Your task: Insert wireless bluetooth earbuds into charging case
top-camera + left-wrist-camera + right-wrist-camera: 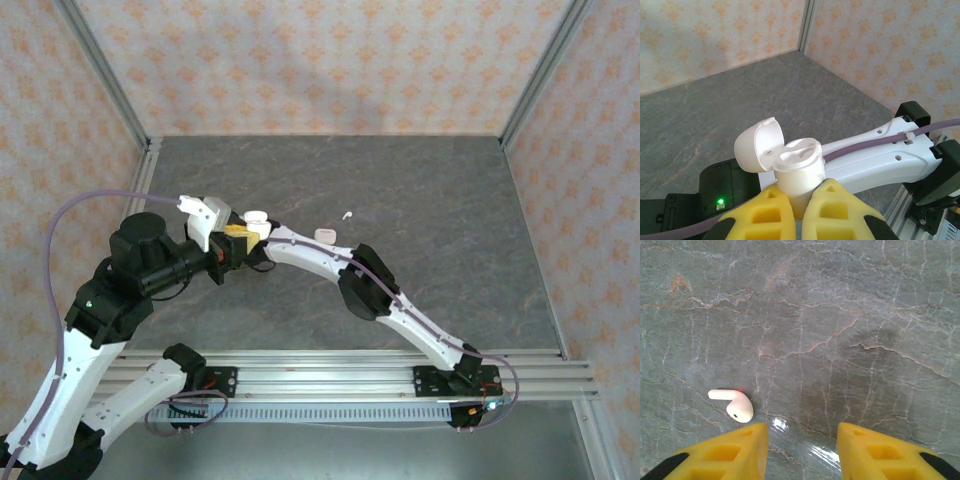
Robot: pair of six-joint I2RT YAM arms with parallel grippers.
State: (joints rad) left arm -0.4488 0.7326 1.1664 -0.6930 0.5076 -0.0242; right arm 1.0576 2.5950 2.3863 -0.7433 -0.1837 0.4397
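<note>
Judging by how things lie, the step in hand is picking up an earbud. The left pincer [800, 202] is clenched on the charging case [799, 172] and holds it upright off the counter. The lid [759, 146] is swung back and the moulded wells on top face up. From that angle it is hard to say whether either well already holds a bud. The right pincer [801, 431] hangs over the counter [875, 310], released, with its yellow fingers [725, 455] apart and only bare stone between them.

The earbud [734, 405] lies flat on the counter. In the right wrist view its stem points left and its rounded head sits to the right. It is just ahead of the tip of the finger on the left of that view, off to that side of the gap and not between the fingers. From above, a tiny white earbud [347, 213] lies on open counter, apart from the held case and to its right.

The next move calls for sliding the right pincer sideways until the bud is centred in the gap. It then needs to lower and close gently across the narrow body, because a piece this small and glossy will likely squirt out of a crooked pinch. After that comes the carry to the case, with the stem going down into a well.
</note>
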